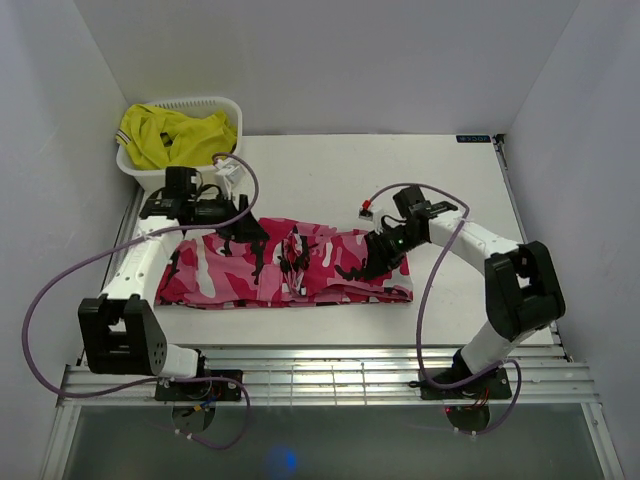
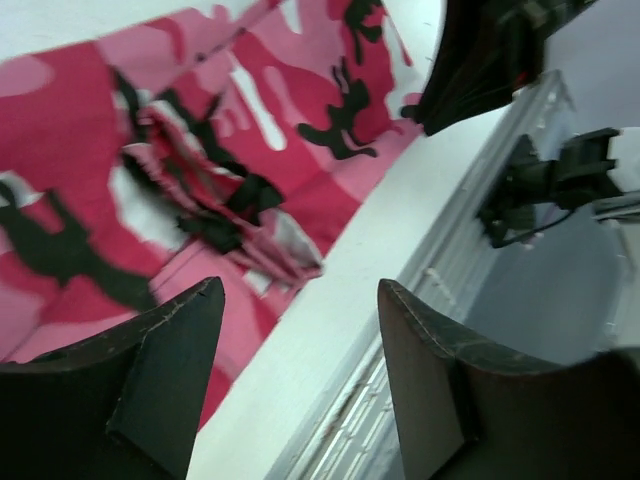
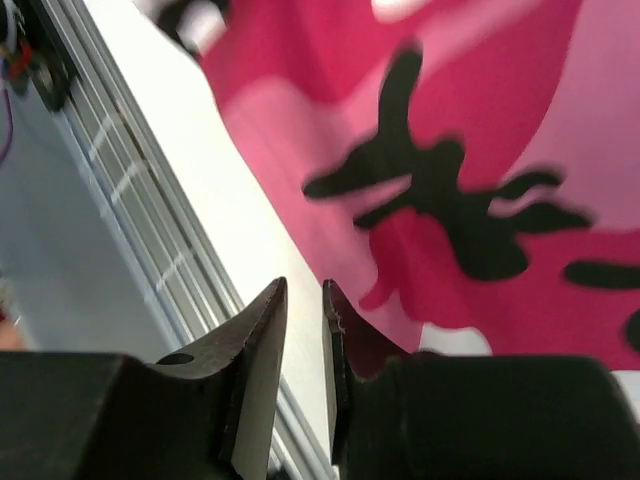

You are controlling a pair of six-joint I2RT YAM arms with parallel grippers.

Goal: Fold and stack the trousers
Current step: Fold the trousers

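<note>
The camouflage trousers (image 1: pixel 290 265) lie folded into a long band across the middle of the table, waist folds bunched near their centre. They also show in the left wrist view (image 2: pixel 150 150) and in the right wrist view (image 3: pixel 470 150). My left gripper (image 1: pixel 243 228) hovers over the band's upper left part; its jaws (image 2: pixel 300 290) stand wide open and empty. My right gripper (image 1: pixel 383 258) hangs over the band's right end; its jaws (image 3: pixel 304 285) are nearly together with only a thin gap, and no cloth is between them.
A white basket (image 1: pixel 185 103) holding a yellow garment (image 1: pixel 175 135) stands at the back left corner. A metal rail (image 1: pixel 320 365) runs along the near table edge. A small red and white connector (image 1: pixel 367 210) is part of my right gripper. White walls close in both sides.
</note>
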